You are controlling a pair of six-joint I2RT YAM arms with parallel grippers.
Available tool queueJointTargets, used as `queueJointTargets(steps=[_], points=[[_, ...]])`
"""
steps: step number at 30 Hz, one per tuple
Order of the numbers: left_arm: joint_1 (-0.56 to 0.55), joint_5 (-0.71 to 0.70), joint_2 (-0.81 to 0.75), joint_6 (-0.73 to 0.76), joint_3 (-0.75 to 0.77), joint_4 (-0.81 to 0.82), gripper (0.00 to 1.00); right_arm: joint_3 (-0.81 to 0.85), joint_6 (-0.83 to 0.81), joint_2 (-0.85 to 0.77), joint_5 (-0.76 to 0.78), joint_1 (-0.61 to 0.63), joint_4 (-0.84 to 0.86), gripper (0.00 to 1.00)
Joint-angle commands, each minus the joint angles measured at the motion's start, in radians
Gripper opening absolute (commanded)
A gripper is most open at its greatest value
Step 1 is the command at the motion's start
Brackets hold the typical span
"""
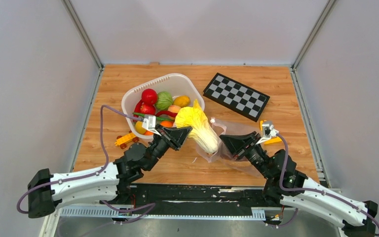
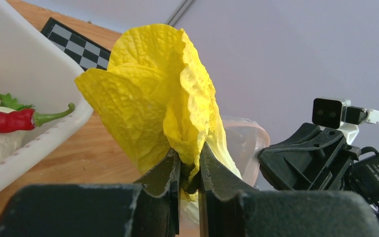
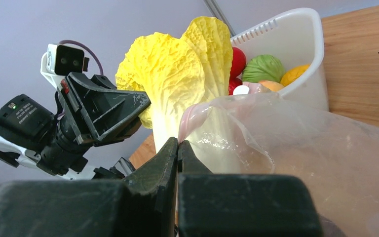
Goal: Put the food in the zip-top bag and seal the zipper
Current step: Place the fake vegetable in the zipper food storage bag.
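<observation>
a white basket (image 1: 170, 76) of toy produce (image 1: 149, 96) sits far left, a checkerboard (image 1: 236, 96) far right, a yellow toy car (image 1: 126, 140) nearer. the left gripper (image 2: 190, 158) clamps the cabbage (image 1: 197, 123) by its leaves, stem apparently inside the zip-top bag (image 3: 301, 158) (middle of the surface (image 1: 288, 98)). the right gripper (image 3: 177, 145) pinches its pink mouth edge. the right arm (image 1: 276, 168) hides the bag's near end.

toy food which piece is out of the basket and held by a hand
The yellow napa cabbage, gripped by its leaves in the left hand; the other visible pieces lie in the white basket.
</observation>
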Motion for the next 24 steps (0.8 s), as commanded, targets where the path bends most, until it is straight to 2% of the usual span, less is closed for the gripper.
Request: queueJointTargets(steps=[1, 4, 11, 14, 19, 24], points=[[-0.086, -0.193, 0.056, 0.079, 0.005, 0.162, 0.17, 0.004, 0.07, 0.027, 0.007, 0.006, 0.112, 0.0], [-0.156, -0.321, 0.069, 0.193, 0.008, 0.212, 0.17, 0.004, 0.116, 0.047, 0.025, 0.006, 0.119, 0.0], [-0.162, -0.448, 0.003, 0.267, 0.018, 0.146, 0.17, 0.011, 0.132, 0.043, -0.023, 0.006, 0.132, 0.0], [-0.162, -0.457, -0.003, 0.262, 0.01, 0.166, 0.17, 0.017, 0.156, 0.045, -0.026, 0.006, 0.117, 0.0], [-0.169, -0.401, 0.078, 0.233, 0.032, 0.226, 0.17, 0.029, 0.183, 0.086, -0.046, 0.006, 0.137, 0.0], [-0.228, -0.404, 0.145, 0.262, 0.057, 0.281, 0.18, 0.036, 0.201, 0.13, -0.022, 0.005, 0.16, 0.0]])
